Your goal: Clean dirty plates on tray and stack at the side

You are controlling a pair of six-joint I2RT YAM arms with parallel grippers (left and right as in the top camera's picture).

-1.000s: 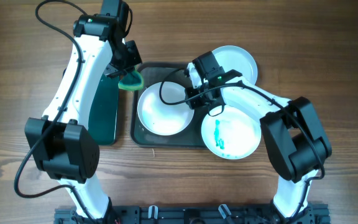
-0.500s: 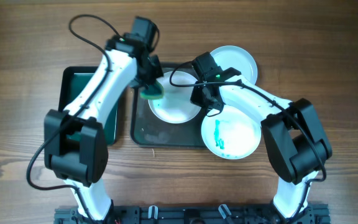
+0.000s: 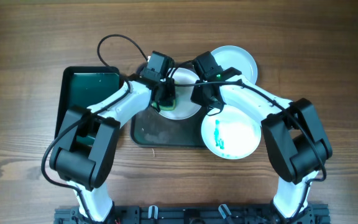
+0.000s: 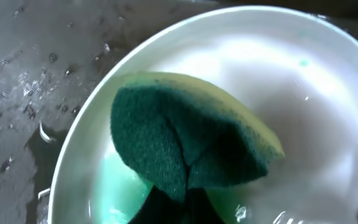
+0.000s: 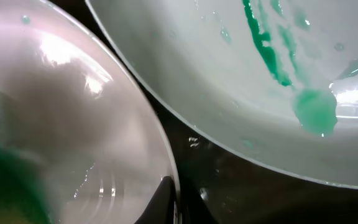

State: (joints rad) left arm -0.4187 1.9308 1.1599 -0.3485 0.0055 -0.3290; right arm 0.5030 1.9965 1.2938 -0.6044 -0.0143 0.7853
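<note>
My left end effector (image 3: 165, 98) clamps the sponge (image 4: 191, 143) onto a white plate (image 3: 184, 112). My right end effector (image 3: 202, 94) pinches its rim.

A wooden table (image 3: 17, 50) fills the overhead view, its brown grain running side to side. On its left half sits a small black tray (image 3: 63, 99) with rounded corners and a dark green inside that shines, perhaps wet. A sponge (image 4: 185, 143) shows close in the left wrist view, its dark green scouring face toward the camera and creased down the middle, with a pale yellow layer behind. A black rail (image 3: 185, 214) runs along the table's near edge.
</note>
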